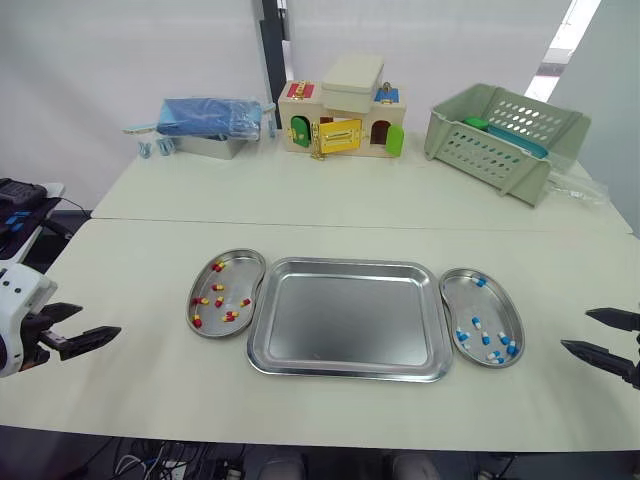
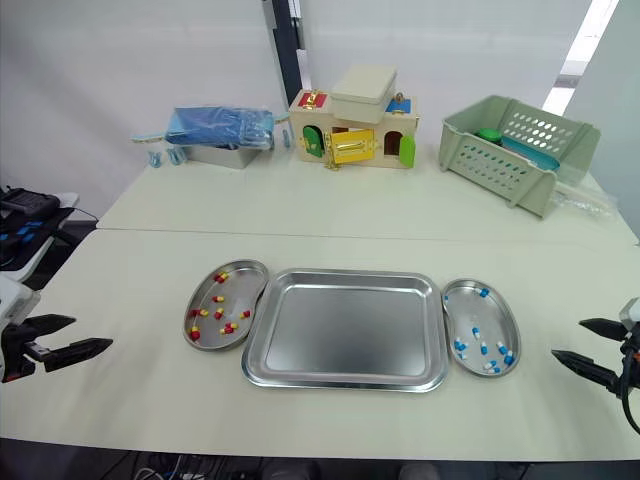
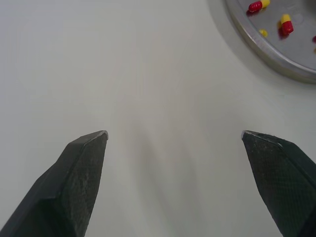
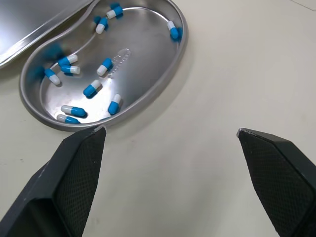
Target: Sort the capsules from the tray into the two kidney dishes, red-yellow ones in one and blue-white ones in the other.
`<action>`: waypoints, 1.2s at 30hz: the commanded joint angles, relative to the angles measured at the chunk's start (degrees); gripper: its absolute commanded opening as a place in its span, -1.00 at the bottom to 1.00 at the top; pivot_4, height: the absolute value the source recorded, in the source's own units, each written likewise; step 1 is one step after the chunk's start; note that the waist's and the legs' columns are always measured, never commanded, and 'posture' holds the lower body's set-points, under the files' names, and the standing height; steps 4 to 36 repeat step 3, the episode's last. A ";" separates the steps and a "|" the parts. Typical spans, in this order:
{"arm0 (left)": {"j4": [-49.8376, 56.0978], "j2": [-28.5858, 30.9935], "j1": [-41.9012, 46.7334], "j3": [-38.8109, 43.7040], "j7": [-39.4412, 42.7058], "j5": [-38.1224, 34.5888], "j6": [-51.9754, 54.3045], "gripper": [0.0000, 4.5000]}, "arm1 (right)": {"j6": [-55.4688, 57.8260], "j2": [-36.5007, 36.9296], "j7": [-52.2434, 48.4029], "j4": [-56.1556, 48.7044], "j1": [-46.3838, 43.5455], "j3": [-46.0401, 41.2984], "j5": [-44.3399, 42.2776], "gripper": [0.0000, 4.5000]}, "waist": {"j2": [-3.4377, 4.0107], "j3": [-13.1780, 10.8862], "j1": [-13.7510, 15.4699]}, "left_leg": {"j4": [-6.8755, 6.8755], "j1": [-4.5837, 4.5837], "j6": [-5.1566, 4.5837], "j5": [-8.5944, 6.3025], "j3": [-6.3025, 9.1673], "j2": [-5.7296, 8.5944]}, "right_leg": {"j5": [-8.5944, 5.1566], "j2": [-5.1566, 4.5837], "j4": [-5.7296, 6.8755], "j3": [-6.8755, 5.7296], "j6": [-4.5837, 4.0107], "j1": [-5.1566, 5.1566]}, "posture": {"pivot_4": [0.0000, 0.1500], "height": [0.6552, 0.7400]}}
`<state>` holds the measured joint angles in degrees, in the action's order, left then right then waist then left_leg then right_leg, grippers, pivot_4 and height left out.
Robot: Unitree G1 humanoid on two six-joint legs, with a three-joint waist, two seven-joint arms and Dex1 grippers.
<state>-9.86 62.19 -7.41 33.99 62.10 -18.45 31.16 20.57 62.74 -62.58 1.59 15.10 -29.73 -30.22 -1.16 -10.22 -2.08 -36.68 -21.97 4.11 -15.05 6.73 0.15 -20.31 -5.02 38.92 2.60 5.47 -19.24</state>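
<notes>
Tray (image 1: 345, 264) lies empty; red-yellow capsules (image 1: 218, 266) sit in the left dish (image 1: 240, 254), blue-white capsules (image 1: 478, 322) in the right dish (image 1: 495, 305); left gripper (image 1: 98, 320) and right gripper (image 1: 576, 329) spread wide, holding nothing; sorting looks done, no pick needed

Blue pouch (image 1: 210, 116) on metal box (image 1: 208, 147), wooden latch house (image 1: 342, 122), green perforated basket (image 1: 500, 140)
</notes>
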 commanded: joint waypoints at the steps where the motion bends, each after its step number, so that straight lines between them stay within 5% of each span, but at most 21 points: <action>1: -0.07 -0.25 -1.33 3.19 -0.51 -0.35 -1.26 1.00 | -1.42 1.11 -1.64 2.25 -3.68 1.02 1.90 1.00 | 0.02 -0.01 -0.04 | 0.00 0.00 0.00 0.00 0.00 -0.01 | 0.00 0.00 0.01 -0.01 0.00 -0.01 | 1.00 1.00; 36: -0.15 -0.43 -2.03 3.55 -1.09 -0.23 -1.82 1.00 | -1.90 0.95 -2.26 3.26 -5.39 1.86 3.01 1.00 | 0.03 -0.02 -0.09 | 0.00 0.00 0.00 0.00 0.00 -0.01 | 0.00 0.00 0.02 0.00 0.00 -0.01 | 1.00 1.00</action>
